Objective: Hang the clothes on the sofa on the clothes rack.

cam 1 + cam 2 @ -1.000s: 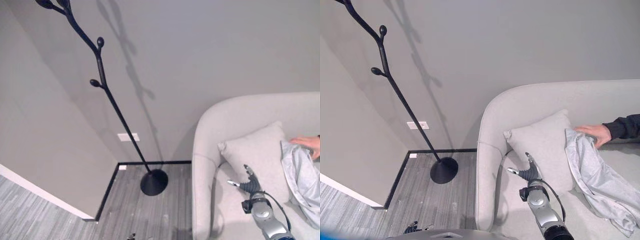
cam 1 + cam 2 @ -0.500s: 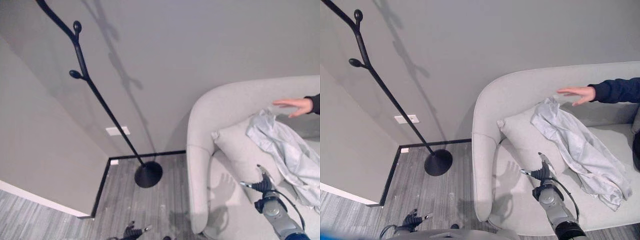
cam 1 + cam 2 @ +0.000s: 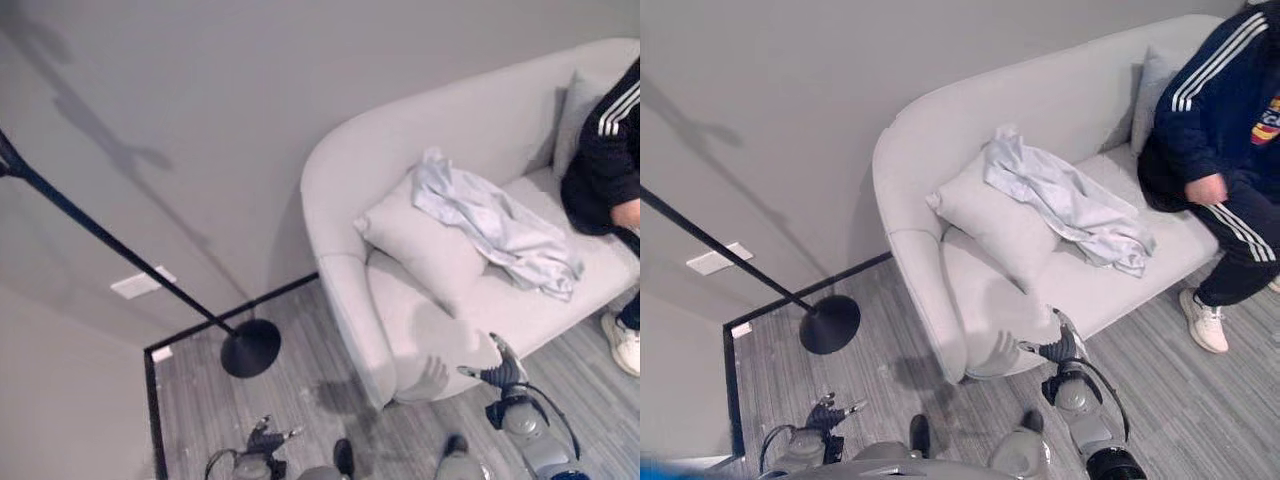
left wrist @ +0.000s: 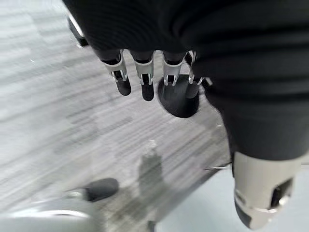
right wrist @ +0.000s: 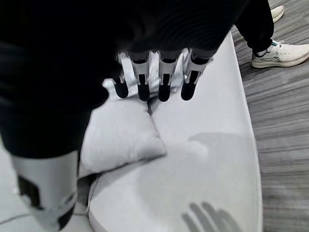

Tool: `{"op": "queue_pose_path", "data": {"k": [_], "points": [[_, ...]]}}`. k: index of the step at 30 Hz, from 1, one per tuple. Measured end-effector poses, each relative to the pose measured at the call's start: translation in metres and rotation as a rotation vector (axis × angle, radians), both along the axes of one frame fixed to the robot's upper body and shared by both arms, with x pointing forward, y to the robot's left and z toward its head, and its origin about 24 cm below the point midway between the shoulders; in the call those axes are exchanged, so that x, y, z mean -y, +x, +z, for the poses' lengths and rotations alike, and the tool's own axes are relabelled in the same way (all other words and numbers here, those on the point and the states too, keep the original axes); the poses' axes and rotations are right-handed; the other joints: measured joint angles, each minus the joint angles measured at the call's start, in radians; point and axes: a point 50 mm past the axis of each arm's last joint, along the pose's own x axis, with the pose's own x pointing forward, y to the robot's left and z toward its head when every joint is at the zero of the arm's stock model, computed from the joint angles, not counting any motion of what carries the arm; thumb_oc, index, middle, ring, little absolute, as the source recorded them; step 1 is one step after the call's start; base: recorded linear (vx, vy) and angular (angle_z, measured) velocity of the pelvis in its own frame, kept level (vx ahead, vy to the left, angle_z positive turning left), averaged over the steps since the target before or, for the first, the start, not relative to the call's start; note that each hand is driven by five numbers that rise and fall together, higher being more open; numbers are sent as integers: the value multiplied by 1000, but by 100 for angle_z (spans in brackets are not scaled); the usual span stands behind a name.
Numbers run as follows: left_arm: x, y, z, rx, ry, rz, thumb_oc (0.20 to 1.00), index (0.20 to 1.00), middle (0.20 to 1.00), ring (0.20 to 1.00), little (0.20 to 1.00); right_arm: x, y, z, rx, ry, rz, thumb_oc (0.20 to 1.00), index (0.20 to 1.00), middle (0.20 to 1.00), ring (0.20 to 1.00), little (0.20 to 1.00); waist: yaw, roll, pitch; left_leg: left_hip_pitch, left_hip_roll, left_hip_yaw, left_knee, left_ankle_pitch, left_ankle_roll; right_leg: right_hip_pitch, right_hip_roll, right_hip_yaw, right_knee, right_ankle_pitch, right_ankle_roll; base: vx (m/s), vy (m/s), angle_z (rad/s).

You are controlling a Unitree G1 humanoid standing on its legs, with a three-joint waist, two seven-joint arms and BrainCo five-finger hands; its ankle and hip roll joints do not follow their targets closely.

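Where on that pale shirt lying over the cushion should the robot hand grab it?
Probably the bunched end of the shirt that lies high on the cushion: raised folds give fingers something to pinch. Coming from the sofa's open front suits the right robot hand, open and nearest.

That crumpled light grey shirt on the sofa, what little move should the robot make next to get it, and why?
Probably reach the right hand forward over the seat toward the crumpled light grey shirt. The shirt lies across the pale cushion on the light grey sofa, and the hand is open above the seat's front edge, holding nothing.
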Motion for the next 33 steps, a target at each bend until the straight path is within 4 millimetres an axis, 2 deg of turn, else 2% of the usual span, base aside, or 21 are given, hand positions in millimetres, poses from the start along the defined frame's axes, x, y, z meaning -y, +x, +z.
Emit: {"op": "queue_pose_path", "data": {"k": [1, 2, 3, 5, 7, 9, 10, 14, 17, 19, 20, 21, 22, 23, 24, 25, 27, 28, 29, 31, 33], "points": [[-3, -8, -1, -15, 0, 23, 1000, 1000, 1000, 1000, 1000, -4, 6, 2, 9, 6, 22, 1000, 1000, 1000, 1000, 1000, 32, -17, -7, 0, 20, 32, -1, 16, -36, 59, -44, -7, -12, 11, -6, -67, -237, -61], [-7, -11, -2, -21, 6, 36, 1000, 1000, 1000, 1000, 1000, -9, 8, 3, 12, 10, 44, 1000, 1000, 1000, 1000, 1000, 46, -39, -14, -2, 17, 45, 1, 19, -67, 78, -51, 3, -28, 70, -16, -53, -305, -68], [-7, -14, -2, -26, 1, 51, 1000, 1000, 1000, 1000, 1000, -11, 12, 5, 15, 6, 61, 1000, 1000, 1000, 1000, 1000, 55, -52, -14, -3, 44, 48, -1, 30, -75, 90, -19, 7, -52, 24, 28, -60, -355, -38], [3, -23, -6, -52, -25, 55, 1000, 1000, 1000, 1000, 1000, -4, 9, 4, 1, -14, 54, 1000, 1000, 1000, 1000, 1000, 46, -18, -41, -1, 100, 38, -1, 55, -67, 96, 46, 16, -73, 7, 32, -70, -321, -26], [-2, -29, -6, -59, -15, 65, 1000, 1000, 1000, 1000, 1000, -3, 5, 2, -27, -35, 93, 1000, 1000, 1000, 1000, 1000, 61, -46, -79, -4, 116, 43, 24, 77, -88, 105, 65, 50, -124, -27, 58, -68, -322, -45], [-3, -36, -7, -72, -12, 76, 1000, 1000, 1000, 1000, 1000, 5, -1, -1, -62, -75, 114, 1000, 1000, 1000, 1000, 1000, 52, -43, -150, -34, 175, 42, 36, 87, -122, 95, 127, 50, -157, -25, 50, -107, -532, -16], [-2, -39, -8, -68, -23, 114, 1000, 1000, 1000, 1000, 1000, 5, -3, -2, -74, -81, 127, 1000, 1000, 1000, 1000, 1000, 56, -42, -169, -36, 198, 39, 38, 66, -156, 89, 147, 54, -152, -23, 47, -130, -562, 6], [-9, -42, -7, -62, -15, 182, 1000, 1000, 1000, 1000, 1000, 2, -10, -6, -88, -65, 142, 1000, 1000, 1000, 1000, 1000, 57, -55, -173, -70, 203, 16, 38, 72, -172, 55, 146, 40, -102, -30, 39, -92, -297, 14], [-11, -51, -8, -80, -20, 223, 1000, 1000, 1000, 1000, 1000, 3, -15, -10, -100, -62, 129, 1000, 1000, 1000, 1000, 1000, 55, -47, -163, -88, 216, -1, 35, 80, -165, 15, 149, 38, -22, -64, 18, -81, -278, 13], [-11, -61, -10, -101, -24, 244, 1000, 1000, 1000, 1000, 1000, 5, -17, -13, -109, -70, 114, 1000, 1000, 1000, 1000, 1000, 58, -30, -155, -93, 238, -9, 13, 78, -165, -39, 155, 56, 112, -135, -16, -108, -221, 14], [-12, -62, -9, -102, -20, 246, 1000, 1000, 1000, 1000, 1000, 9, -20, -16, -125, -81, 96, 1000, 1000, 1000, 1000, 1000, 60, -23, -150, -104, 253, -24, 7, 78, -165, -79, 166, 58, 208, -188, -48, -136, -165, 28], [-14, -60, -9, -93, -17, 249, 1000, 1000, 1000, 1000, 1000, 11, -23, -18, -136, -89, 83, 1000, 1000, 1000, 1000, 1000, 61, -21, -147, -107, 263, -27, 6, 78, -164, -111, 186, 57, 263, -222, -56, -147, -224, 80], [-18, -55, -8, -85, -19, 281, 1000, 1000, 1000, 1000, 1000, 18, -34, -23, -170, -97, 31, 1000, 1000, 1000, 1000, 1000, 53, -42, -132, -145, 279, -18, 14, -18, -58, -116, 197, 28, 254, -259, -93, -106, -186, 75], [-16, -58, -9, -104, -24, 283, 1000, 1000, 1000, 1000, 1000, 21, -37, -26, -186, -92, 0, 1000, 1000, 1000, 1000, 1000, 65, -70, -119, -137, 220, -22, 42, -3, -76, -106, 178, 27, 208, -237, -113, -77, -172, 52], [-13, -69, -12, -159, -26, 295, 1000, 1000, 1000, 1000, 1000, 28, -36, -22, -175, -109, -13, 1000, 1000, 1000, 1000, 1000, 78, -82, -117, -100, 91, -55, 73, -6, -94, -72, 173, 34, 63, -158, -127, -30, -66, -10], [-13, -73, -13, -173, -26, 301, 1000, 1000, 1000, 1000, 1000, 31, -34, -20, -161, -110, -25, 1000, 1000, 1000, 1000, 1000, 78, -82, -117, -81, 26, -78, 80, -12, -101, -58, 176, 35, -3, -116, -128, -10, -41, -23], [-12, -75, -14, -180, -30, 312, 1000, 1000, 1000, 1000, 1000, 35, -29, -16, -145, -120, -31, 1000, 1000, 1000, 1000, 1000, 77, -73, -114, -22, -63, -123, 38, -12, -94, -34, 199, 41, -92, -59, -127, 43, -4, -19], [-12, -72, -13, -169, -39, 313, 1000, 1000, 1000, 1000, 1000, 34, -27, -15, -140, -118, -32, 1000, 1000, 1000, 1000, 1000, 77, -57, -113, 41, -100, -156, 3, -12, -74, -37, 253, 46, -137, -33, -139, 60, 12, -11], [-13, -69, -13, -164, -42, 307, 1000, 1000, 1000, 1000, 1000, 32, -26, -15, -137, -111, -30, 1000, 1000, 1000, 1000, 1000, 72, -47, -107, 56, -89, -170, -22, -9, -57, -35, 275, 47, -154, -20, -134, 109, 49, -20], [-15, -59, -11, -131, -45, 297, 1000, 1000, 1000, 1000, 1000, 22, -17, -15, -120, -82, -24, 1000, 1000, 1000, 1000, 1000, 87, -77, -76, 47, -79, -194, 1, -12, -58, -27, 288, 75, -186, 5, -142, 82, 43, -35], [-20, -56, -10, -124, -40, 291, 1000, 1000, 1000, 1000, 1000, 15, -10, -13, -100, -63, -18, 1000, 1000, 1000, 1000, 1000, 80, -95, -63, 27, -87, -192, 41, -15, -61, -2, 287, 77, -236, 39, -143, 120, 39, -14]]}}
